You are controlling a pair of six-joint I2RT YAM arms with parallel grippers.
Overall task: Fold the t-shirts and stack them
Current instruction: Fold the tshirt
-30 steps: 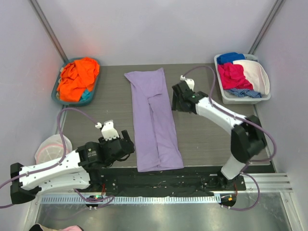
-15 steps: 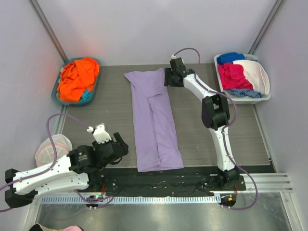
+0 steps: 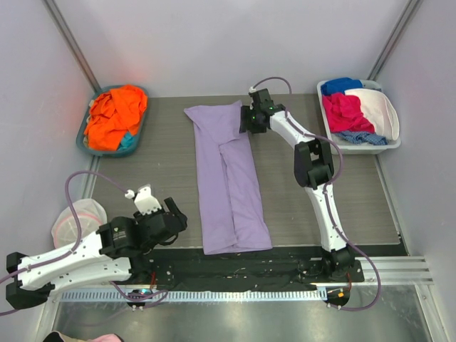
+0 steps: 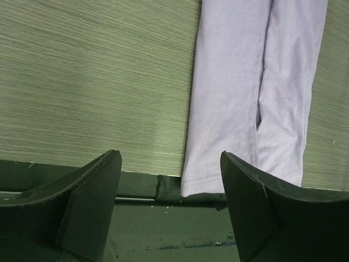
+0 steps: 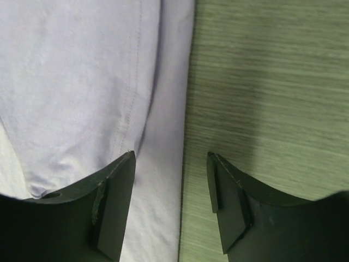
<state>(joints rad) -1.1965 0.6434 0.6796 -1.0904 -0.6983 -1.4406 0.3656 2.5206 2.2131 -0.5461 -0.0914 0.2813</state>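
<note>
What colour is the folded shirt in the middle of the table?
The shirt is lavender, light purple; the top external view shows it best.

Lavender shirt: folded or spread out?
Partly folded. The lavender shirt lies flat on the table as a long narrow strip, both sides turned in and meeting along the middle; no crosswise fold yet.
</note>
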